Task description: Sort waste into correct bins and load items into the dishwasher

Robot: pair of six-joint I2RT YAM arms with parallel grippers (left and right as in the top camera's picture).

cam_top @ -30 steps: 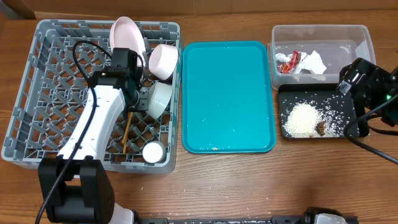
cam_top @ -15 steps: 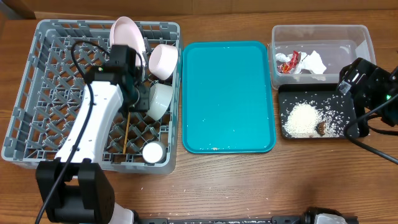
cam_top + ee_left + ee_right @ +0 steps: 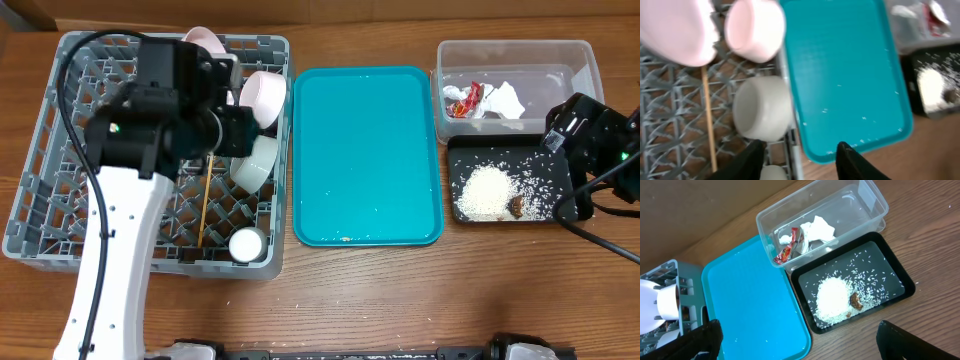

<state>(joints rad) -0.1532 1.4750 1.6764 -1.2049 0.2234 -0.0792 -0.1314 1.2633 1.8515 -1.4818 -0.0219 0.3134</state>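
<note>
The grey rack (image 3: 60,150) holds the pink plate (image 3: 205,40), a pink bowl, a white bowl (image 3: 262,97) (image 3: 255,160), a white cup (image 3: 246,244) and chopsticks (image 3: 204,210). My left gripper (image 3: 800,160) is open and empty, high above the rack's right edge, near the lower bowl (image 3: 762,107). The clear tub (image 3: 590,60) holds the red-and-white wrapper (image 3: 465,98) and the napkin (image 3: 503,100). The black tray (image 3: 455,150) holds rice (image 3: 487,192) and the brown scrap (image 3: 517,206). My right gripper (image 3: 800,345) is open and empty, above the table right of the black tray (image 3: 895,270).
The teal tray (image 3: 365,150) lies between the rack and the bins, with only a few specks on it. The left arm's white link crosses the rack's front half. A black cable runs off the right edge by the right arm (image 3: 590,130).
The left arm has lifted up and back from the white bowl in the rack and now hides more of the plate. The right arm has not moved.
</note>
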